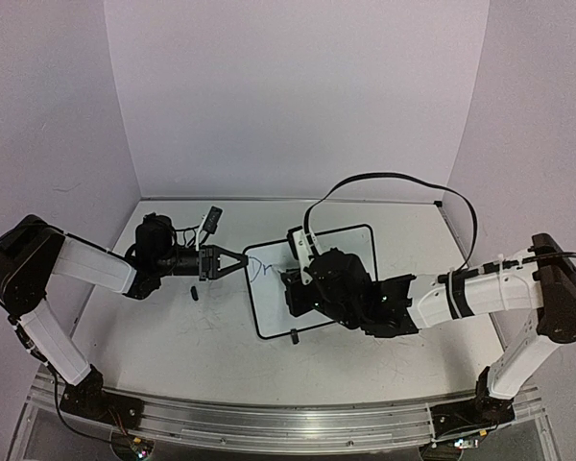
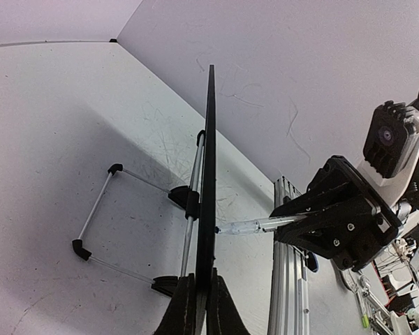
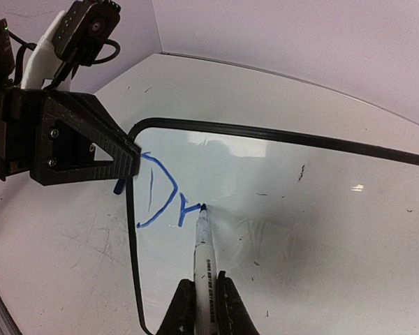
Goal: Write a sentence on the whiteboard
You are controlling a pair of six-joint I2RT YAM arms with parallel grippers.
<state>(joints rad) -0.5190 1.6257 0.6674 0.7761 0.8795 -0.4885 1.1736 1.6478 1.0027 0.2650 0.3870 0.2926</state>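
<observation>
The whiteboard (image 1: 269, 303) lies tilted at the table's middle; blue letters "Dr" (image 3: 160, 195) of the sentence stand near its upper left corner. My left gripper (image 1: 238, 261) is shut on the board's left edge. In the left wrist view the board (image 2: 210, 174) shows edge-on, pinched between my fingertips (image 2: 204, 296). My right gripper (image 3: 205, 300) is shut on a white marker (image 3: 204, 258), whose tip touches the board (image 3: 300, 209) at the end of the "r". From the left wrist, the marker (image 2: 255, 225) meets the board's face.
The board's wire stand with black feet (image 2: 105, 209) rests on the scuffed tabletop behind it. A small black object (image 1: 211, 219) lies at the back, another small dark piece (image 1: 194, 293) left of the board. An aluminium rail (image 1: 269, 423) runs along the near edge.
</observation>
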